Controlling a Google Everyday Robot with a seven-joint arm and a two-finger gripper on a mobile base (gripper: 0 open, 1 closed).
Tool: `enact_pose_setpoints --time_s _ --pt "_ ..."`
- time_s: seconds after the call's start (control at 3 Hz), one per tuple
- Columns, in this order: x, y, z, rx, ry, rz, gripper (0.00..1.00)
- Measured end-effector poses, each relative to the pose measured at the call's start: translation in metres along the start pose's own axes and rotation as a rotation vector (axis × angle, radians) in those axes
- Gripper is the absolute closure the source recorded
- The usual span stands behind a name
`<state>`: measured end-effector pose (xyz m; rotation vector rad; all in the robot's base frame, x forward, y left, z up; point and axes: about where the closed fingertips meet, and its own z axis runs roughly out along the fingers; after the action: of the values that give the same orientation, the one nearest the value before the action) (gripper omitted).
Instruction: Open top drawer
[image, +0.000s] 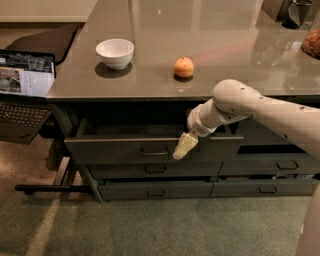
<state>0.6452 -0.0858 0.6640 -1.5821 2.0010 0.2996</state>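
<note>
Partly open top drawer (110, 149) — gripper (181, 150) at front edge.

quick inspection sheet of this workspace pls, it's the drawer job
surface: glossy grey countertop
job's things: top drawer partly out, grey inside showing; bail handle at centre of its front
clutter: white bowl and orange fruit on the countertop, apart
grippers: gripper in front of the top drawer's front, just right of the bail handle
cables: nothing seen
surroundings: lower drawers beneath; open laptop at left; carpet floor
</note>
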Motion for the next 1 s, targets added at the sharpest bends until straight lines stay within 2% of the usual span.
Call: enact_pose_setpoints --time_s 0.33,0.67,1.0 --pt "0.004 0.017 -0.005 -0.037 0.054 -0.002 0.0" --pt "0.017 0.041 -0.022 -0.068 0.107 0.015 0.0" --pt "0.034 0.062 -0.033 -0.111 0.142 0.036 0.19"
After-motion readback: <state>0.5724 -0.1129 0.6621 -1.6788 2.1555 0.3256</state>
